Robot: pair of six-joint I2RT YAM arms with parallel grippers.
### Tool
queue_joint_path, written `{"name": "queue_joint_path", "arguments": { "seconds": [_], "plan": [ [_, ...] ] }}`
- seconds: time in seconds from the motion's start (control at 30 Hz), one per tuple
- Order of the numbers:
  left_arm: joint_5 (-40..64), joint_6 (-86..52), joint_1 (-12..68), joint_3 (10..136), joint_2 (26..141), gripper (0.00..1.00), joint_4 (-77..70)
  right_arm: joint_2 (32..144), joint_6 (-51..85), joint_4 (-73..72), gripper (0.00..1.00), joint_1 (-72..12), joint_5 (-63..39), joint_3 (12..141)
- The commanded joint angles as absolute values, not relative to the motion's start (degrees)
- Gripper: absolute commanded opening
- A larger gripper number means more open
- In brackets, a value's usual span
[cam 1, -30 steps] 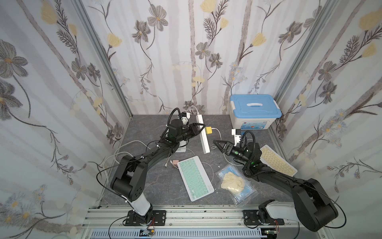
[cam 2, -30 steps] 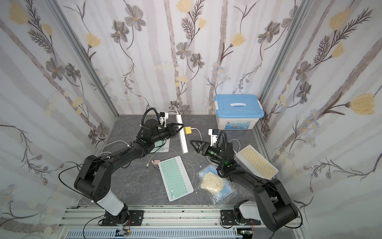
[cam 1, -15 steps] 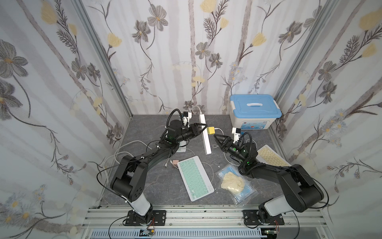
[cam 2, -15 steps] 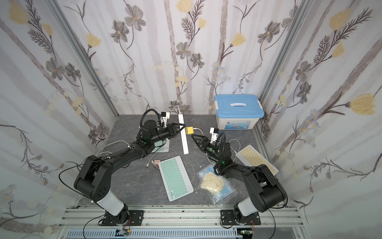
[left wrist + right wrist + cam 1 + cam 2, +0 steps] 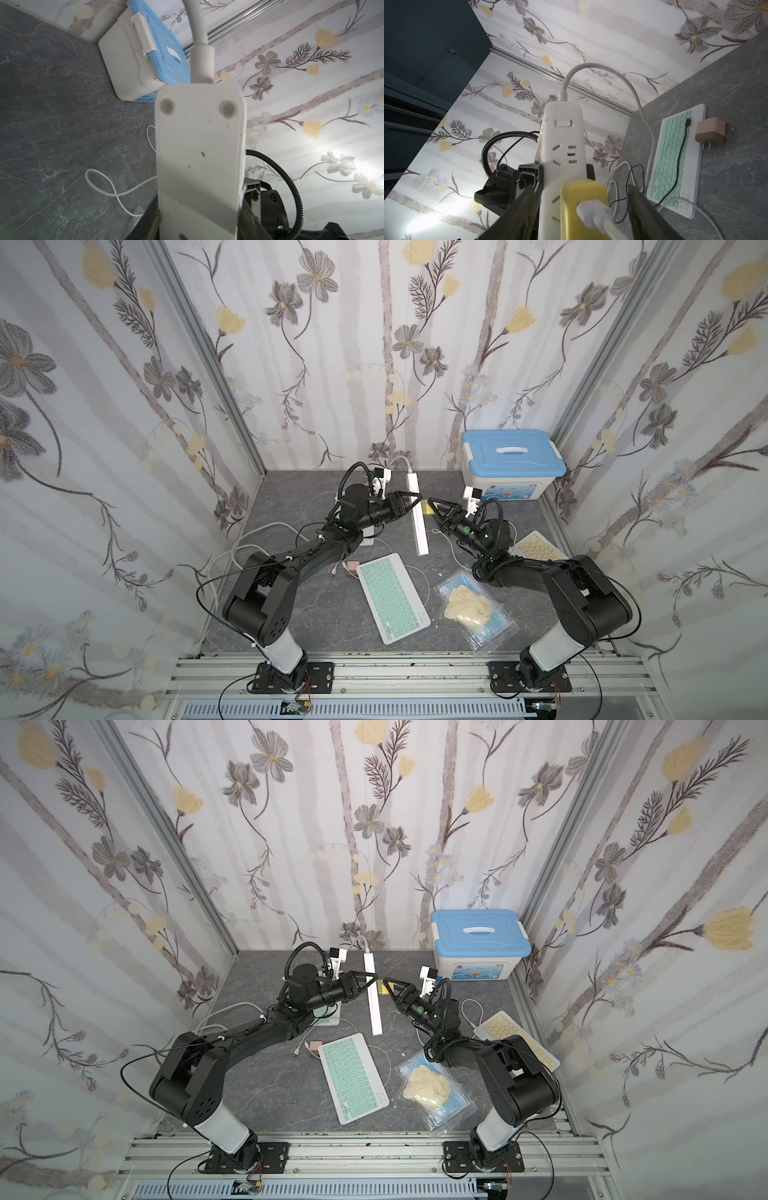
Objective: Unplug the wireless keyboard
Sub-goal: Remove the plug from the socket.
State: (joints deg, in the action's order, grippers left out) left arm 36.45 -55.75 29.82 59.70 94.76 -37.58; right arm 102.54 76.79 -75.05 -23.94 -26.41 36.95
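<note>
- In both top views: left end effector (image 5: pixel 413 501) clamps the power strip (image 5: pixel 420 531), which is turned on edge.
- Left wrist: the strip's underside fills the grip.
- Right wrist: right end effector (image 5: pixel 582 187) stands open astride the yellow charger (image 5: pixel 583 193) (still seated in the strip). Next step: close, then pull straight out.

Two black jointed arms, left arm (image 5: pixel 291 568) and right arm (image 5: pixel 582 593), stand on white base links (image 5: pixel 286 649) bolted to black plates (image 5: pixel 322 672) on a silver rail (image 5: pixel 415 668). Ribbed black conduit (image 5: pixel 500 137) loops over each wrist; left gripper (image 5: pixel 415 501) and right gripper (image 5: pixel 433 509) end in tapered black fingers (image 5: pixel 444 503).
</note>
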Motion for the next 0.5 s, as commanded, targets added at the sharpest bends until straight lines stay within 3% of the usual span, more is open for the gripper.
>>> {"name": "queue_joint_path", "arguments": {
  "seconds": [0.0,0.3,0.47],
  "plan": [
    [37.61,-56.67,29.88,59.92,94.27,0.0,-43.75,103.34,78.55,-78.78,0.66,-24.25,-26.02,37.61],
    [39.73,-58.79,30.05,61.16,96.07,0.0,-46.25,104.56,77.28,-79.19,0.41,-24.74,-28.89,39.14],
    [41.27,-58.9,30.03,61.95,96.36,0.0,-46.06,105.25,76.18,-79.2,0.19,-24.76,-30.91,39.82]
  ]
}}
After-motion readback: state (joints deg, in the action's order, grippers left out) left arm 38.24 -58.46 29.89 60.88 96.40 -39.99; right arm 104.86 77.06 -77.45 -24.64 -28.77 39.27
